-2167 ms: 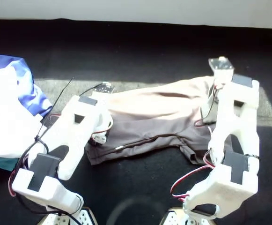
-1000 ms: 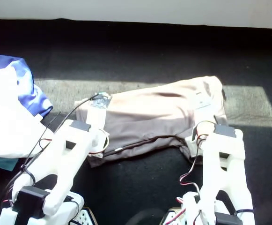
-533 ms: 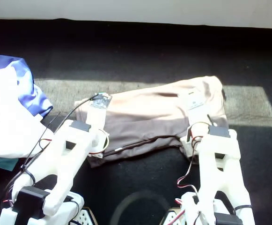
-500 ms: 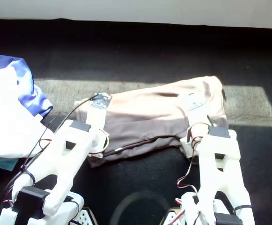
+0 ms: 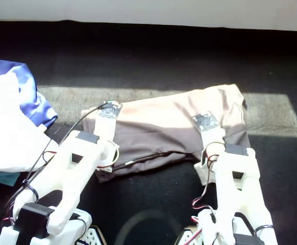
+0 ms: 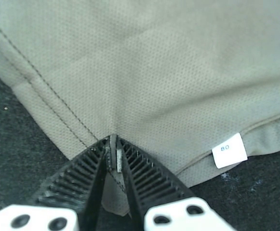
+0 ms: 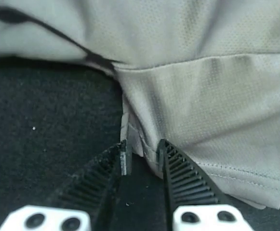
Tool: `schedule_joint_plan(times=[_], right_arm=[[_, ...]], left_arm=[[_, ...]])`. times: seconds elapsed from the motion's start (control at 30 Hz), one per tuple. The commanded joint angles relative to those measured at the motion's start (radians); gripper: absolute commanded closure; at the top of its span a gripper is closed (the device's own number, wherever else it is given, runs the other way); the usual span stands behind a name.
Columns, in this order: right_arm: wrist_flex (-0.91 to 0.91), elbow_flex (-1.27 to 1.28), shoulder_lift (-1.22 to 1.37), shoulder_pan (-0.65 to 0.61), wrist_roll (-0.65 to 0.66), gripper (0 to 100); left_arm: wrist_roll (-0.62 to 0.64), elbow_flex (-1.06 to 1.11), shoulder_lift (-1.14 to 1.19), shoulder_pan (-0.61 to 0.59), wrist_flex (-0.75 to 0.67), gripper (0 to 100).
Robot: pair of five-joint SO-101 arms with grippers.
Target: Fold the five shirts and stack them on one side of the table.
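A tan shirt (image 5: 163,125) lies partly folded in the middle of the dark table (image 5: 153,56). My left gripper (image 5: 110,110) is at the shirt's left corner; in the left wrist view its jaws (image 6: 112,156) are pressed together on a pinch of the shirt (image 6: 168,72) just inside a stitched hem. My right gripper (image 5: 206,121) is over the shirt's near right part. In the right wrist view it (image 7: 142,148) stands at the shirt's (image 7: 212,91) edge, fingers close together around a bunched fold of the hem.
A heap of white and blue garments (image 5: 10,120) covers the table's left side, with a teal piece (image 5: 0,176) under its near edge. A sunlit strip (image 5: 271,115) crosses the table behind the shirt. Bare dark table lies beyond the shirt and to its right.
My right arm came down from the shirt's far right corner, drew back toward the near side and shifted left. The left arm shifted slightly early on, then held still on its corner.
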Motion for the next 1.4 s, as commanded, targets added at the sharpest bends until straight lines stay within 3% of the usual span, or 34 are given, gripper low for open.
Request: schedule_joint_plan(times=[0.0,0.43,0.57,0.67,0.83,1.1,1.37], right_arm=[[0.058,-0.044,-0.025,0.001,0.054,90.0],[0.056,-0.28,-0.013,0.18,0.069,90.0],[-0.116,-0.259,-0.01,0.179,0.061,90.0],[-0.231,-0.246,0.018,0.16,0.003,90.3],[-0.231,-0.476,0.283,0.127,-0.089,90.3],[-0.229,-0.98,0.759,0.124,-0.21,90.3],[-0.229,-1.291,1.099,0.124,-0.235,90.3]], left_arm=[[-0.005,0.008,-0.01,0.001,-0.003,99],[-0.005,0.008,-0.018,0.001,0.002,99],[-0.017,0.004,-0.019,0.007,0.012,99],[-0.12,0.004,-0.019,0.007,0.071,99],[-0.19,-0.051,-0.019,0.001,0.153,99],[-0.189,-0.371,-0.012,0.002,0.382,99],[-0.187,-0.225,-0.008,0.001,0.23,99]])
